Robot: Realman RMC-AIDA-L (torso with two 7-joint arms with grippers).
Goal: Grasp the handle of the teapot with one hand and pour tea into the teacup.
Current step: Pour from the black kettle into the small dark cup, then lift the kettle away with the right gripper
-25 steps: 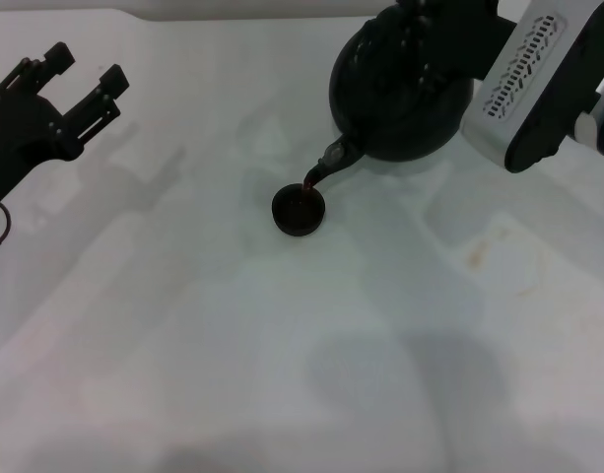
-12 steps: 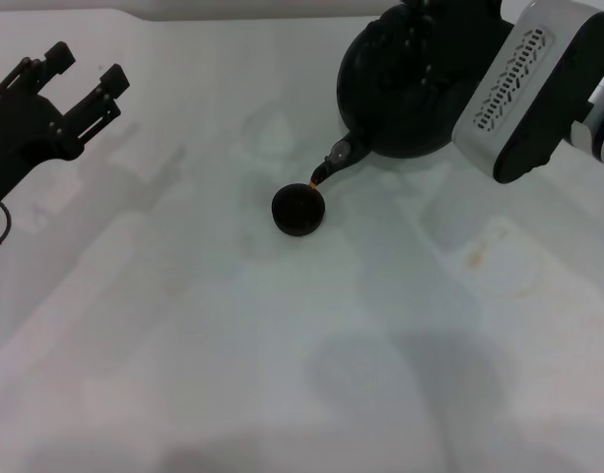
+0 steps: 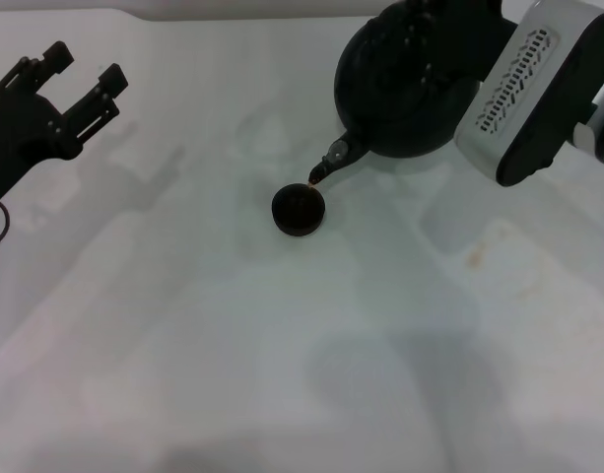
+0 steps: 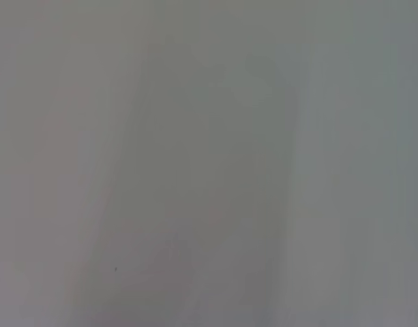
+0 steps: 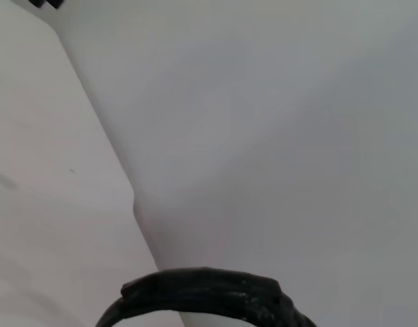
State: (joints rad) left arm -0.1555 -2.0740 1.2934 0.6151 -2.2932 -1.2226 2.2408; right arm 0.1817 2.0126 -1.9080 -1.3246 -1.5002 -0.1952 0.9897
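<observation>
On a plain white tabletop [image 3: 282, 355], the right gripper [image 3: 449, 30], finger state hidden, holds the round matte black teapot [image 3: 405, 84] tilted beside the small dark teacup [image 3: 299, 209]; the left gripper [image 3: 80, 79] hovers open far left.

Soft even light, faint shadows

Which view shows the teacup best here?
The head view: the teacup sits whole on the table, just below the teapot spout. The left wrist view shows only blank surface; the right wrist view shows only the handle.
</observation>
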